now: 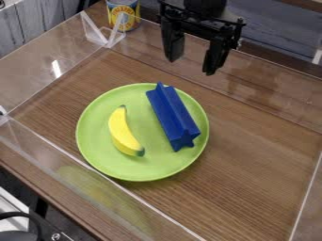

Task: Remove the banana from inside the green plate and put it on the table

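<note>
Brown wood-grain desk (251, 160), enclosed by clear acrylic walls (44, 71). Item one: green plate (101, 155), round, resting flat on the desk. Item two: banana (123, 132), yellow with dark tip, lying inside the plate on its left half. Item three: blue block (174, 116), long, lying beside the banana on the plate. Black gripper (193, 55) hangs above the far side, jaws spread, holding nothing. Yellow container (120, 13) behind the wall.

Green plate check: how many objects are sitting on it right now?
2. The banana lies on the left half of the green plate, and a blue block lies on the right half, its far end at the rim. Nothing looks hidden.
</note>
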### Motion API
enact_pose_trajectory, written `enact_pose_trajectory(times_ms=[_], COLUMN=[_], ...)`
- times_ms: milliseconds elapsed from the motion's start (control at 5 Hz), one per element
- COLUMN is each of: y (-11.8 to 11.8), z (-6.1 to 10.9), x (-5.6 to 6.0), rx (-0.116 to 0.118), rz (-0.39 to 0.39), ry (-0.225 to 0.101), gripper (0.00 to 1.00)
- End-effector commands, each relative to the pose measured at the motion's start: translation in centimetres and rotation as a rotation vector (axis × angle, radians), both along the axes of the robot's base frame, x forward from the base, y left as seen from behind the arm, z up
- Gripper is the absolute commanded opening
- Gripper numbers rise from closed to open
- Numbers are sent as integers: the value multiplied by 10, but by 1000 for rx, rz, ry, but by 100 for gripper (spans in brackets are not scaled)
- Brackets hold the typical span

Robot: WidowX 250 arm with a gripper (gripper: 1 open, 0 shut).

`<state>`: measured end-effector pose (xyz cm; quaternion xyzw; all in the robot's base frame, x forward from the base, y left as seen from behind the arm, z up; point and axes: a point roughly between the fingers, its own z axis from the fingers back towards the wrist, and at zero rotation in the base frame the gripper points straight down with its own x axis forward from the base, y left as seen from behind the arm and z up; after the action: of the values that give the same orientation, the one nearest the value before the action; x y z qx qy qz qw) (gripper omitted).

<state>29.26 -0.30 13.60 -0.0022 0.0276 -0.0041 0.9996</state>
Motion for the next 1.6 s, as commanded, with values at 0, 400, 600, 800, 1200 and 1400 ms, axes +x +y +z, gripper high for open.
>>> enact_pose_trajectory(times_ms=[0,400,600,800,1200,1400], y=[2,34,50,57,61,64], z=[-6,-7,-12,-20,-39,-49], x=[-5,-39,-53,-61,-67,-69], rx=[0,-11,-25,-31,-34,-32], rz=[37,300,414,476,584,627], ry=[15,-41,-68,-79,-90,-96], gripper=[100,100,100,100,100,100])
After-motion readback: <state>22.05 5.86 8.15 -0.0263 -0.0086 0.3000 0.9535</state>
